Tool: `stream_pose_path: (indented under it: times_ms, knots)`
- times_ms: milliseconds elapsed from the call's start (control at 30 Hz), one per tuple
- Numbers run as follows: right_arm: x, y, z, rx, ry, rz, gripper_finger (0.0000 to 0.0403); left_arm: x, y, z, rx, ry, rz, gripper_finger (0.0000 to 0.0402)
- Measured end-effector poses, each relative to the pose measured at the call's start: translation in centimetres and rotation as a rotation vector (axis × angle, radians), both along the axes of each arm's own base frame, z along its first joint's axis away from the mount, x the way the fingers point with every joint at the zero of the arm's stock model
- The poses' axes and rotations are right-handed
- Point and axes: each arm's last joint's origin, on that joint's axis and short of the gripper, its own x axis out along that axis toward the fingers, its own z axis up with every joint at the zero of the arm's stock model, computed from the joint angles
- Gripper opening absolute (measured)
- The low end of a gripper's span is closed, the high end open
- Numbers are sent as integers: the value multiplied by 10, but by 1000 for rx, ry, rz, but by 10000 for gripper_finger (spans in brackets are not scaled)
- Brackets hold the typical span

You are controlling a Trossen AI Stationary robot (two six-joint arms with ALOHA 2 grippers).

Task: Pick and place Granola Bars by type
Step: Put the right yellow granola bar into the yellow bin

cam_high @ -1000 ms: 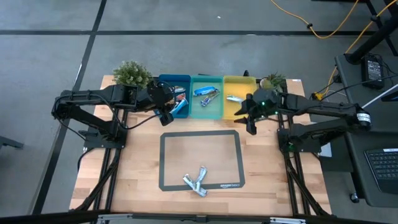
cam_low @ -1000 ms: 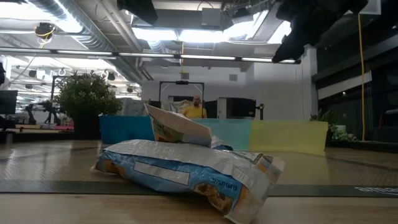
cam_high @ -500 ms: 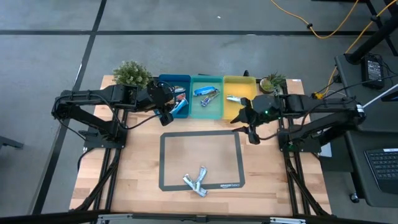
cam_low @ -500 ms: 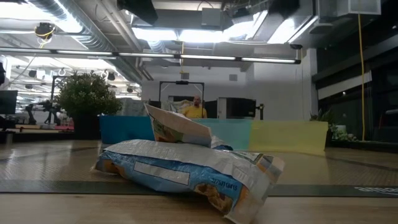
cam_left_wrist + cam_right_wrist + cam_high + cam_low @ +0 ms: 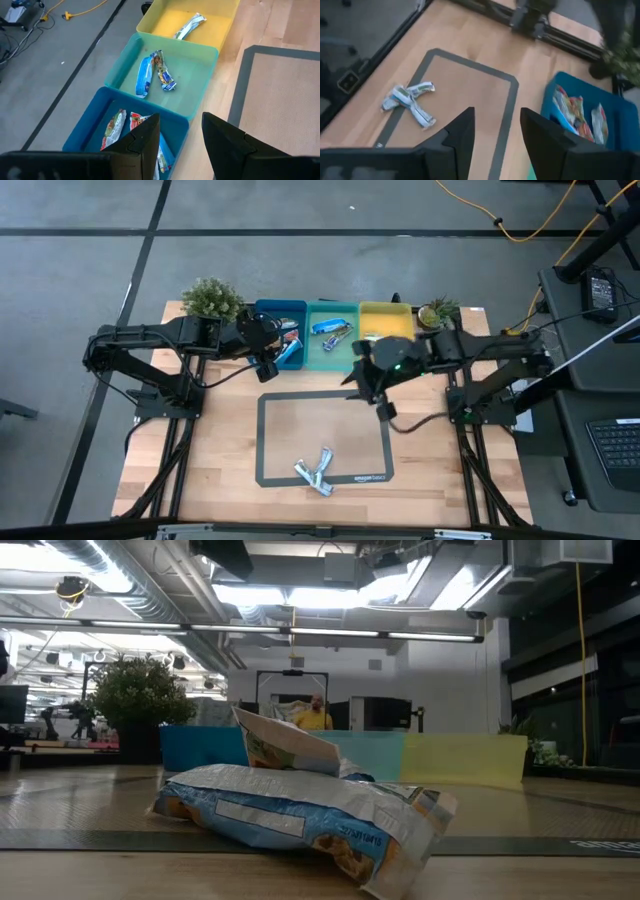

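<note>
While both grippers' jaws gape empty, crinkly blue-white foil granola bars (image 5: 314, 471) lie crossed on mat (image 5: 322, 410)

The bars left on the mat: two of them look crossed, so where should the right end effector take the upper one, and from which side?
Judging by the high view, the bars lie flat and overlapping near the mat's front edge. Best come straight down from above and pinch across the narrow width of the upper bar at its free end, clear of the crossing. The right end effector is open over the mat's far right corner.
</note>
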Motion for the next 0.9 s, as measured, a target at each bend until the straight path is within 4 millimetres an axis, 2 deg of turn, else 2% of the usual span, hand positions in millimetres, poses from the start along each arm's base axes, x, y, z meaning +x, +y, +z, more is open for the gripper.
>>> stream_pose_path:
  times_ms: [333, 900]
  knots:
    - [33, 35, -36, -123, 95, 196, 161, 0, -1, 0, -25, 0, -24, 139]
    - [54, 76, -70, -132, 139, 328, 161, 0, -1, -1, -31, 6, -50, 139]
